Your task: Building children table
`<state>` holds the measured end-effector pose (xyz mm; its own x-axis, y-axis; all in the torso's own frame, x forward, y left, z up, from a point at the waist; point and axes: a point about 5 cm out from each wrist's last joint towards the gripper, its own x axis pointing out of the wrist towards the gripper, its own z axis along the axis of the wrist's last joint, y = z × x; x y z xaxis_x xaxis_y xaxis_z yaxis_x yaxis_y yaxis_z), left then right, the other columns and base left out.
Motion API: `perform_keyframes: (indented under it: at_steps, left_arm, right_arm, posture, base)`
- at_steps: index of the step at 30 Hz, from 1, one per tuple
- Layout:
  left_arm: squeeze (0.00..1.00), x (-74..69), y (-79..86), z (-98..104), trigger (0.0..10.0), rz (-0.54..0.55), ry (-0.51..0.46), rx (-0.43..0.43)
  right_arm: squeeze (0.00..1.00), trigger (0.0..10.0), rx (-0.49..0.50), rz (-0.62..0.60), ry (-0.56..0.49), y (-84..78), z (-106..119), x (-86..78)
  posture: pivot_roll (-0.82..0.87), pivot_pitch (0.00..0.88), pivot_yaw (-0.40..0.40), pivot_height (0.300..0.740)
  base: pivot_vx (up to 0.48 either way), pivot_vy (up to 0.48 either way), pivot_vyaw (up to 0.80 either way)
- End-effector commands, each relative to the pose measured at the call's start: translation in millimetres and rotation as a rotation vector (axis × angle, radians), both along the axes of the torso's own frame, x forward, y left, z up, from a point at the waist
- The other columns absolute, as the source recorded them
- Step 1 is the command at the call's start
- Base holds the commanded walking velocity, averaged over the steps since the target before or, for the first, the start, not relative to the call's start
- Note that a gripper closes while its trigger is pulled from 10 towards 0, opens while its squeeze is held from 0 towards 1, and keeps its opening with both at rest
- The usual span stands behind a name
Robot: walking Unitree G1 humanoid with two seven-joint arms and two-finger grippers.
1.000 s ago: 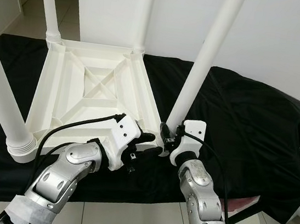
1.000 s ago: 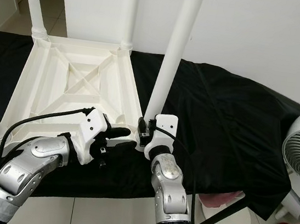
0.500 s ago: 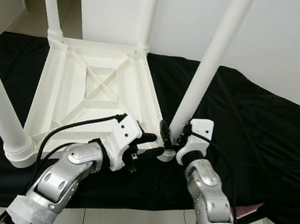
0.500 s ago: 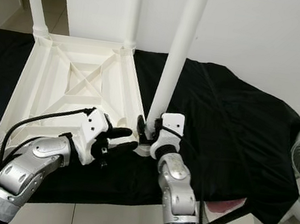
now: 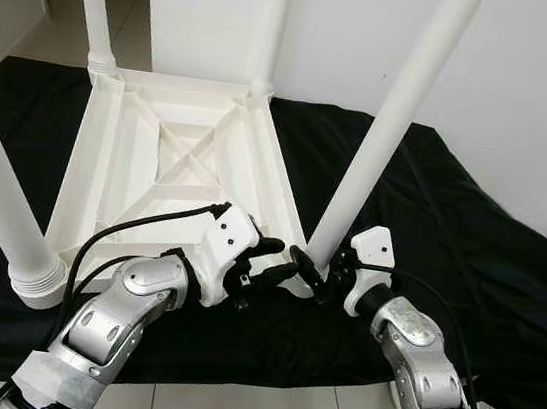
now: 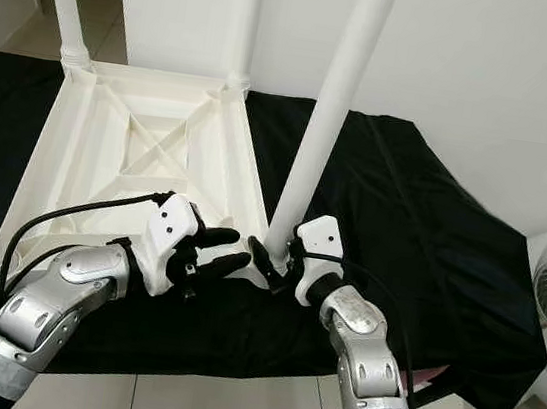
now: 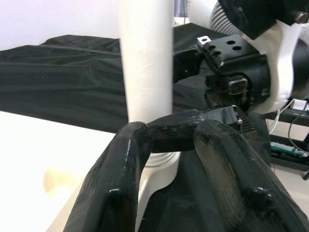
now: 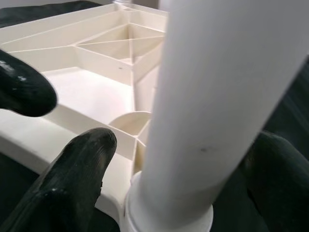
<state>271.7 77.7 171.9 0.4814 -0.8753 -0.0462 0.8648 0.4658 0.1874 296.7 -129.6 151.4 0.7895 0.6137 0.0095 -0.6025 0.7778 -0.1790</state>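
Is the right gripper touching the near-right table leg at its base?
Cannot tell. In the right wrist view the right gripper's fingers straddle the near-right leg, with a gap on the left, but no contact line or gap shows plainly on the right.
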Motion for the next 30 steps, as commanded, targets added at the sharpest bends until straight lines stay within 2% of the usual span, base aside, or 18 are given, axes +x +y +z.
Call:
perform_keyframes:
  at_steps: [1, 7, 13, 14, 15, 16, 24, 30]
  left_arm:
    - [0.00, -0.9, -2.9, -1.4, 10.0, -0.040, 0.005, 0.012]
    - [0.00, -0.6, -3.4, -0.9, 10.0, -0.043, 0.004, 0.011]
    - [0.00, 0.1, -4.1, 0.5, 10.0, -0.045, 0.005, 0.010]
    - [0.00, 0.1, -4.4, 0.8, 10.0, -0.043, 0.004, 0.009]
    - [0.00, 0.2, -4.5, 1.1, 10.0, -0.041, 0.003, 0.007]
    - [0.00, 0.3, -4.2, 1.6, 10.0, -0.038, 0.003, 0.005]
    - [0.00, -0.6, -3.1, 1.1, 10.0, -0.027, 0.005, 0.001]
    - [0.00, -1.9, -4.1, -0.2, 10.0, -0.025, 0.011, -0.006]
  right_arm:
    - [0.00, 10.0, -0.045, 0.075, -0.021, -1.4, 2.2, 6.0]
    - [0.00, 10.0, -0.075, 0.121, -0.031, -0.1, 1.8, 11.0]
    - [0.00, 10.0, -0.134, 0.115, -0.023, 0.7, -5.2, 29.2]
    - [0.00, 4.9, -0.128, 0.122, -0.005, 1.7, -7.7, 30.4]
    - [0.00, 4.0, -0.122, 0.126, 0.006, 2.8, -9.6, 31.1]
    - [0.00, 0.0, -0.120, 0.130, 0.013, 4.1, -11.7, 31.0]
    - [0.00, 0.0, -0.102, 0.161, 0.028, 6.2, -17.3, 28.0]
    - [0.00, 0.0, -0.039, 0.108, 0.035, 6.5, -17.1, 25.0]
  posture:
    - [0.05, 0.010, -0.060, 0.740]
    - [0.05, 0.013, -0.055, 0.740]
    - [0.05, 0.020, -0.058, 0.740]
    - [0.06, 0.021, -0.061, 0.740]
    - [0.06, 0.021, -0.061, 0.740]
    - [0.06, 0.023, -0.064, 0.740]
    - [0.06, 0.029, -0.073, 0.740]
    - [0.06, 0.037, -0.080, 0.740]
  base:
    - [0.000, 0.000, 0.00]
    - [0.000, 0.000, 0.00]
    - [0.000, 0.000, 0.00]
    - [0.000, 0.000, 0.00]
    - [0.000, 0.000, 0.00]
    - [0.000, 0.000, 0.00]
    - [0.000, 0.000, 0.00]
    - [0.000, 0.000, 0.00]
